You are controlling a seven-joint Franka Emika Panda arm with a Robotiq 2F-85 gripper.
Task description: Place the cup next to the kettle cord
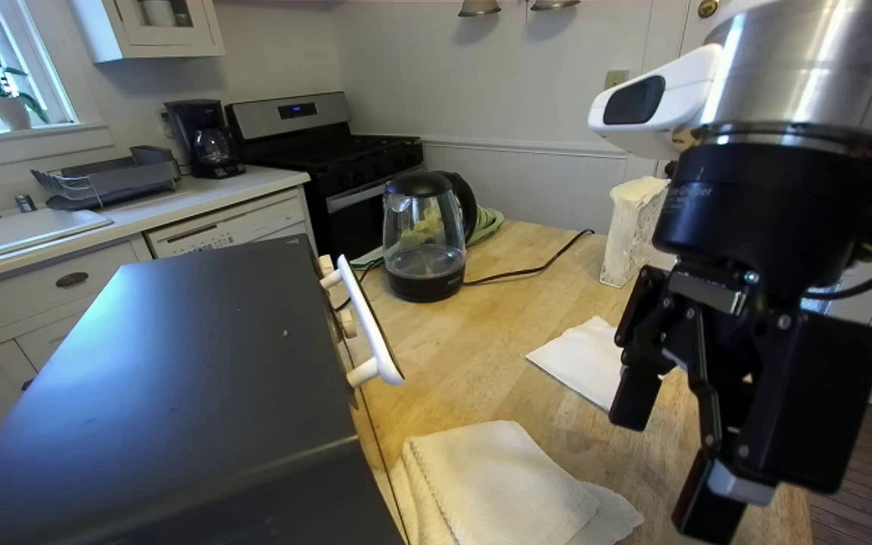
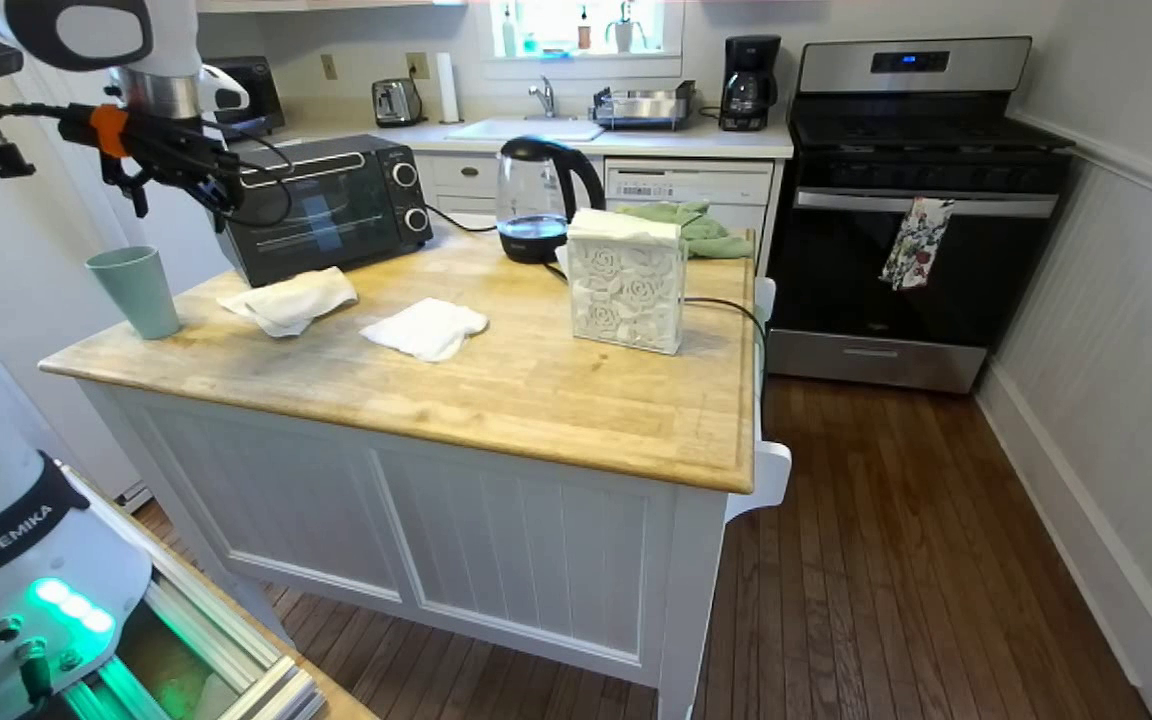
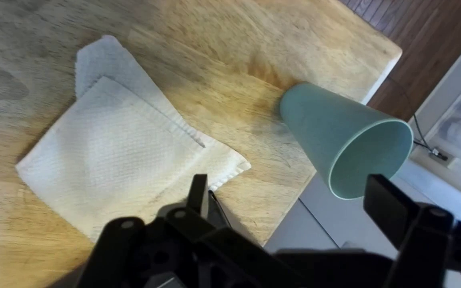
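The cup [image 2: 141, 292], a plain pale blue-green tumbler, stands upright at the corner of the wooden island top. It also shows in the wrist view [image 3: 322, 120], its open mouth towards the camera; I cannot make it out in the exterior view close to the arm. My gripper [image 1: 672, 454] is open with nothing between its fingers. In the wrist view [image 3: 288, 186] one fingertip overlaps the cup's rim, but the cup is not between the fingers. The kettle cord [image 1: 530, 271] runs from the glass kettle [image 1: 425, 261], partly behind the napkin holder and over the table edge [image 2: 726, 303].
A dark toaster oven [image 2: 321, 215] with a protruding white handle [image 1: 372, 325] stands on the island. Two white napkins [image 2: 291, 300] [image 2: 424, 328] lie flat on the wood. A white napkin holder [image 2: 626, 285] stands near the cord. A green cloth [image 2: 696, 228] lies behind the kettle.
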